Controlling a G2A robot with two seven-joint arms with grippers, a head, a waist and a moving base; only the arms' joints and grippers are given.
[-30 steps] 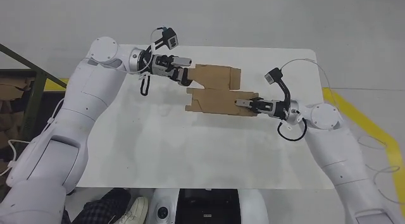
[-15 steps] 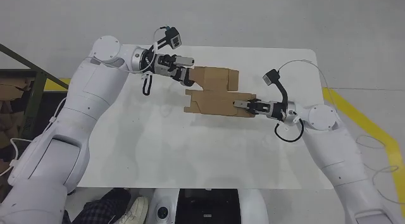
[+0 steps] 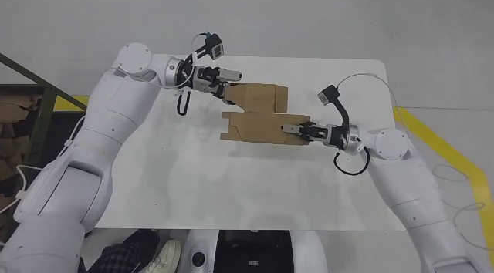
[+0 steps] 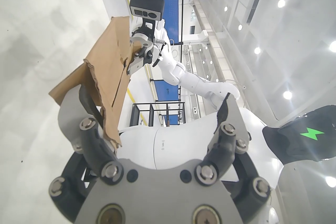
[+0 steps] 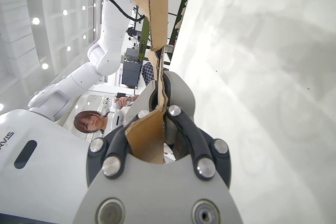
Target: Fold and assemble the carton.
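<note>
While nothing like a box has taken shape yet, both sets of jaws are at the cardboard. At upper left of centre in the top view, the left jaws stand spread wide at the upper left corner of the carton (image 3: 258,111). In the left wrist view one finger (image 4: 67,107) lies against a ragged-edged flap and the other is well apart from it, so nothing is pinched there. The carton sits mid-frame over the white bench (image 3: 193,188), a brown blank of two stepped panels, the lower one the longer. Right of centre, the right jaws are pressed together on the carton's right-hand edge, and the right wrist view has the board nipped between them. I judge the task barely begun: the panels look collapsed together, no walls are squared up, and every flap is left to fold and tuck. The blank is held well above the bench, and its underside and crease lines are hidden.
</note>
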